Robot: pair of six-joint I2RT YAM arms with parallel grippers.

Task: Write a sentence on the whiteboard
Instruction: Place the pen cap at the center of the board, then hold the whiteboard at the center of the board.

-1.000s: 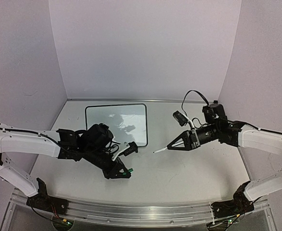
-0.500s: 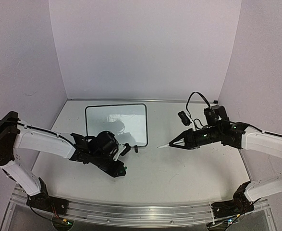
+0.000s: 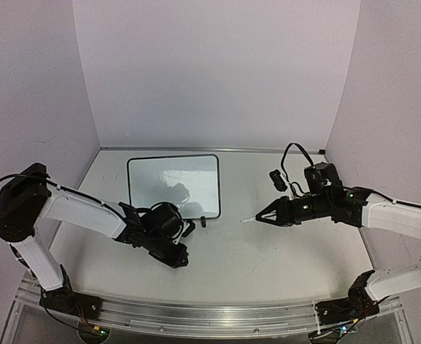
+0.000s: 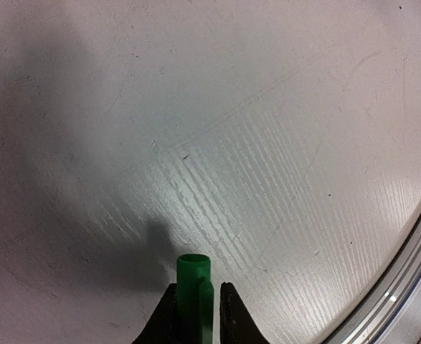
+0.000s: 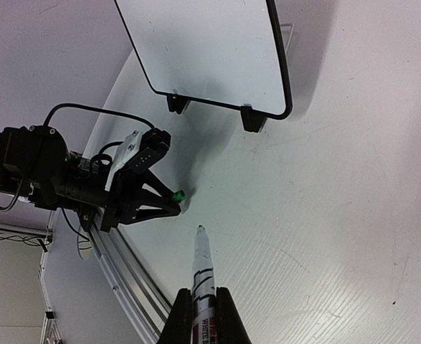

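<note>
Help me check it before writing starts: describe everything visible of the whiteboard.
The whiteboard is a small rectangular panel with rounded corners, a glossy white face and a thin black frame. The face is blank: no writing shows, only dim reflections. It sits toward the back left of the table, propped on two small black feet along its near edge, its face turned upward. Only the table touches it.

You're in a robot lab test cell: plain pale walls (image 3: 217, 72) box in a white table (image 3: 267, 251), with an aluminium mounting rail (image 3: 217, 320) along its near edge.
</note>
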